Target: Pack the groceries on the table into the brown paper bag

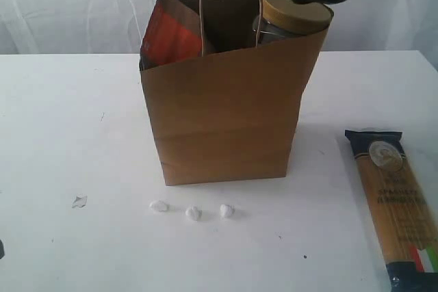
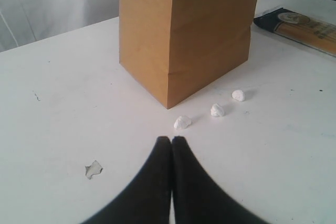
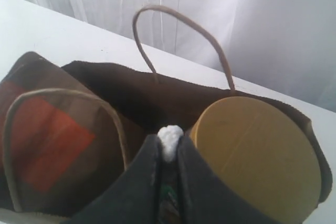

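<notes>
1. From where I stand, the right gripper (image 3: 168, 153) hangs over the open mouth of the upright brown kraft paper bag (image 1: 226, 114). It sits in the gap between the brown pouch with the orange-red panel (image 1: 171, 35) and the clear jar with the flat tan lid (image 1: 294, 18). Its jaws are nearly together, nipping a small white lump (image 3: 170, 139), and I cannot tell what that lump belongs to
2. The pouch and the jar are both in the bag, poking above its rim, so I judge the job in hand is work inside that gap. It wants a straight vertical path, since the jar lid is just beside one finger and any sideways drift would knock it
3. The twisted paper loop handles (image 3: 58, 92) arch on either side of the claw. The wrist should pass between them so that neither snags and tips the light bag
4. The long spaghetti packet (image 1: 400, 203) lies flat on the white table (image 1: 68, 121), well apart from the bag. It looks like the item not yet packed, and being long, it probably has to go in end-first
5. The left gripper (image 2: 171, 148) is closed on nothing, held well above the table and its three white pebble-like bits (image 1: 194, 213), which are not for packing. It could steady the bag wall if needed
</notes>
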`<state>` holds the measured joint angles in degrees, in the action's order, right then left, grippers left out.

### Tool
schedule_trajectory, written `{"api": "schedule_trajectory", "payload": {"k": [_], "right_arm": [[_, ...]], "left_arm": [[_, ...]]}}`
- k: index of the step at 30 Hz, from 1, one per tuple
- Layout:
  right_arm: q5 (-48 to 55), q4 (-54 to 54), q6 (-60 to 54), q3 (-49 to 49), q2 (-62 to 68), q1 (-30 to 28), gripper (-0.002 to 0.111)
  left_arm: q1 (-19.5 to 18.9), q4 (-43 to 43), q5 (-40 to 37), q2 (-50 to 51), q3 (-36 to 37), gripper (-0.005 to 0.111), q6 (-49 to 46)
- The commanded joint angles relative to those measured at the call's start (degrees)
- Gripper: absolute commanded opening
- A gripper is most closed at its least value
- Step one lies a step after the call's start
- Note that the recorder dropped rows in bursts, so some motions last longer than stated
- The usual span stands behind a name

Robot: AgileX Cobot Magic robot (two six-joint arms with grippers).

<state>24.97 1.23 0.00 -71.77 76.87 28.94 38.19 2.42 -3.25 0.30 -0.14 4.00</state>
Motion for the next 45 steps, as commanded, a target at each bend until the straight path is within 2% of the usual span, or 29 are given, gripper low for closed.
{"api": "schedule_trajectory", "payload": {"k": [1, 8, 14, 20, 26, 30, 36, 42, 43, 45], "right_arm": [[-1.3, 0.6, 0.3, -2.0, 1.6, -0.5, 0.005], [-0.7, 8.5, -4.6, -3.0, 3.7, -0.5, 0.005], [0.5, 10.3, -6.4, -3.0, 5.3, -0.5, 0.006], [2.3, 17.6, -13.9, -3.0, 5.5, -0.5, 0.018], [3.6, 18.4, -15.2, -3.0, 5.5, -0.5, 0.035], [3.8, 18.3, -15.2, -3.0, 5.4, -0.5, 0.038], [2.4, 13.3, -15.2, -3.0, 2.1, -0.5, 0.038], [2.4, 0.4, -10.2, -3.0, -2.9, -0.5, 0.038], [3.7, -5.0, -6.5, -3.0, -4.5, -0.5, 0.038], [8.7, -9.4, -6.2, -3.0, -7.1, -0.5, 0.038]], "left_arm": [[0.1, -0.6, 0.1, -0.3, 0.1, 0.0, 0.0], [0.1, -0.6, 0.1, -0.3, 0.1, 0.0, 0.0], [0.1, -0.6, 0.1, -0.3, 0.1, 0.0, 0.0], [0.1, -0.6, 0.1, -0.3, 0.1, 0.0, 0.0], [0.1, -0.6, 0.1, -0.3, 0.1, 0.0, 0.0], [0.1, -0.6, 0.1, -0.3, 0.1, 0.0, 0.0], [0.1, -0.6, 0.1, -0.3, 0.1, 0.0, 0.0], [0.1, -0.6, 0.1, -0.3, 0.1, 0.0, 0.0], [0.1, -0.6, 0.1, -0.3, 0.1, 0.0, 0.0], [0.1, -0.6, 0.1, -0.3, 0.1, 0.0, 0.0]]}}
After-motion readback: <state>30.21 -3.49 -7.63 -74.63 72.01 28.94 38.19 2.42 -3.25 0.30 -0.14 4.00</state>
